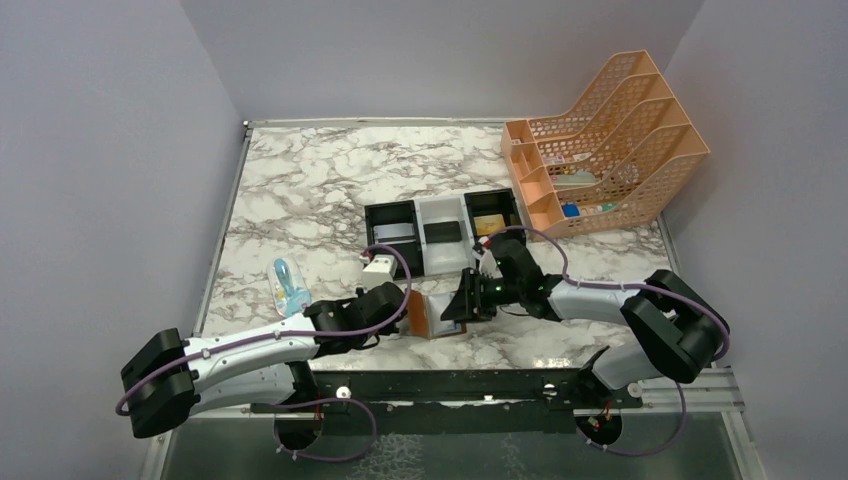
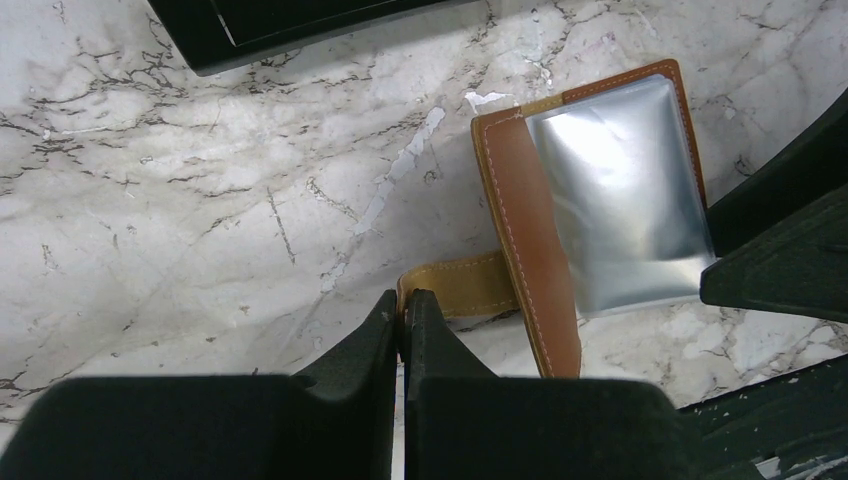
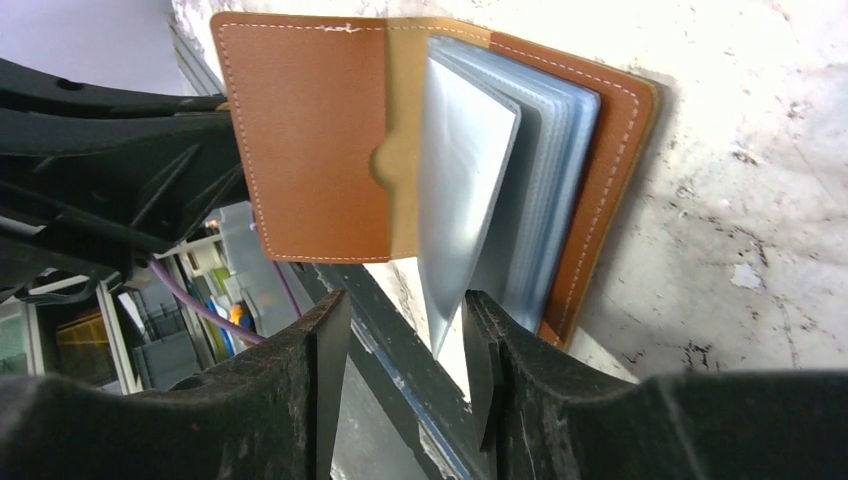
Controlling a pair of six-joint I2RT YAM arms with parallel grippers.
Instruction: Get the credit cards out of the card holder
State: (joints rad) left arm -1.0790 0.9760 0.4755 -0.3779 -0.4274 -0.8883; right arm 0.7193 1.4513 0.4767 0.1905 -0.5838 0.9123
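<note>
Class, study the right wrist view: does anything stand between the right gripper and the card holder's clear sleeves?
Nothing visible. The right gripper has open jaws flanking one lifted sleeve of the card holder; the left gripper pinches its snap tab, aside.

Smooth brown leather card holder point(image 3: 300, 150), glossy plastic sleeves point(image 3: 462, 190)

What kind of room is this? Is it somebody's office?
Probably a robot test booth, not a real office. Two robot arms are bolted at the edge of a marble-look table, plain walls close it in on three sides, and an orange file rack sits in the far right corner.
</note>
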